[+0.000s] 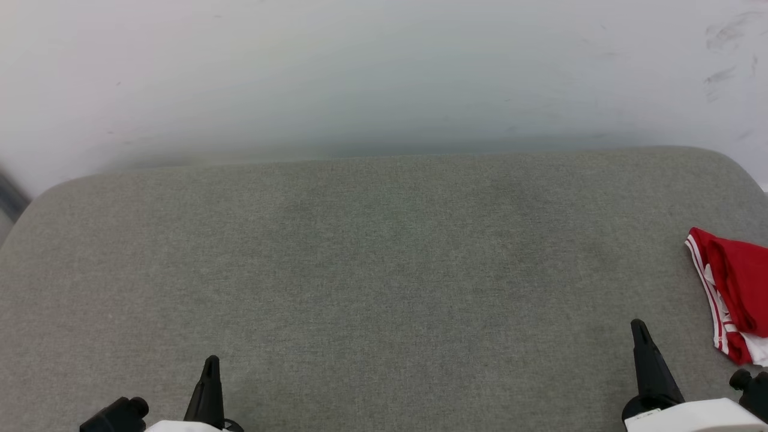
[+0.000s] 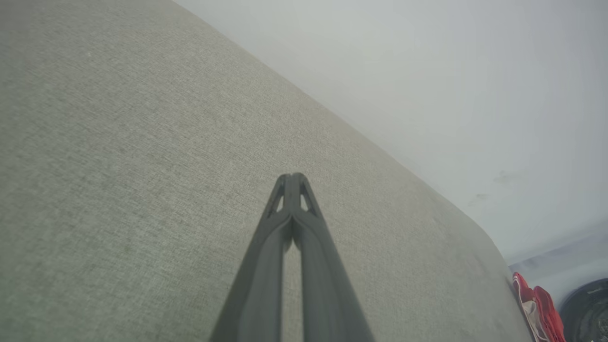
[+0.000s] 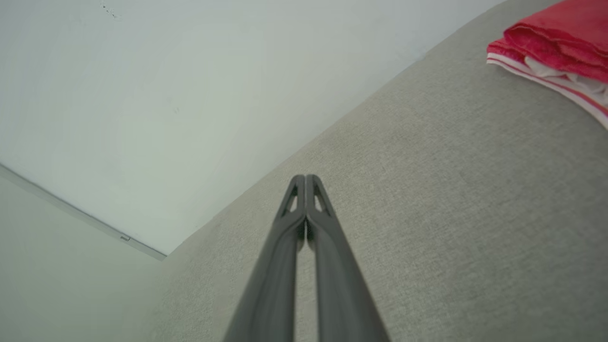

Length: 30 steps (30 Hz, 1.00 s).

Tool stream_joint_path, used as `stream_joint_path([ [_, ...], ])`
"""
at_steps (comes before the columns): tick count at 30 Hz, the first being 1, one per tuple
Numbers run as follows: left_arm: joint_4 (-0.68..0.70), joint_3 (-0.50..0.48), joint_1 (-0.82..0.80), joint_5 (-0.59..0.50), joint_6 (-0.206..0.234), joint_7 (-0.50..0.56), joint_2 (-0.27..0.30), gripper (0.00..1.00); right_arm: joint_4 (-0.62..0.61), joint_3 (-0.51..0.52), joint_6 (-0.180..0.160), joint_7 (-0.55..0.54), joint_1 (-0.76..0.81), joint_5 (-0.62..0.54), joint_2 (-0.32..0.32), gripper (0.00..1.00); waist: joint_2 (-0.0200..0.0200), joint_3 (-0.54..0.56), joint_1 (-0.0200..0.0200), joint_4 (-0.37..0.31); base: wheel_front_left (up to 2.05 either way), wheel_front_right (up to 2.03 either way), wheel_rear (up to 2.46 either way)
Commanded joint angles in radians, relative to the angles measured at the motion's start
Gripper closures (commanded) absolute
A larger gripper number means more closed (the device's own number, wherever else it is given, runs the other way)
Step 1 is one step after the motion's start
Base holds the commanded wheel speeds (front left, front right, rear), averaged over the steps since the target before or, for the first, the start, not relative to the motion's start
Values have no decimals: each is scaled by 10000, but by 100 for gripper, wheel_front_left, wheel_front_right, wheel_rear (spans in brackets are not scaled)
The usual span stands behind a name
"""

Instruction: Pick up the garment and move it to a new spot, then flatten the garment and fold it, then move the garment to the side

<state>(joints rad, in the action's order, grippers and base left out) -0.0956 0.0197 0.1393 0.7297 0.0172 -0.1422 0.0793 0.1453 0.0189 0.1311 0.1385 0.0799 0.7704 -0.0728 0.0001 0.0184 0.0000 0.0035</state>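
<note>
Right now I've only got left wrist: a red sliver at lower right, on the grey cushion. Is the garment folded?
Observer: Yes. Right wrist view shows the garment in stacked layers, with striped trim along one edge.
Operator: Anything gripping it?
Observer: No. The right fingers are shut, apart from it, over bare cushion.
Operator: Where on the cushion?
Observer: Head view: at its right edge, partly cut off by the frame.

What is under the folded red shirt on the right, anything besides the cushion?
The shirt lies folded on the grey cushion; white fabric shows between its red layers. The patch directly beneath it is covered.
</note>
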Motion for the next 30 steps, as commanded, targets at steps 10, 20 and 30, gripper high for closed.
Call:
stream_joint_path([
  [10,-143,-150,-606,1738,-296,357,84,100,89,72,-2,-359,-565,1660,-123,100,-1,-27,0,-4,0,0,0],
  [20,-343,-232,-890,2908,-481,623,102,100,224,126,-2,-628,-769,2767,-135,100,-1,-49,0,-8,0,0,0],
  [30,-582,-361,-1239,4295,-713,949,111,100,384,203,-3,-960,-1014,4088,-137,100,-1,-77,0,-13,0,0,0],
])
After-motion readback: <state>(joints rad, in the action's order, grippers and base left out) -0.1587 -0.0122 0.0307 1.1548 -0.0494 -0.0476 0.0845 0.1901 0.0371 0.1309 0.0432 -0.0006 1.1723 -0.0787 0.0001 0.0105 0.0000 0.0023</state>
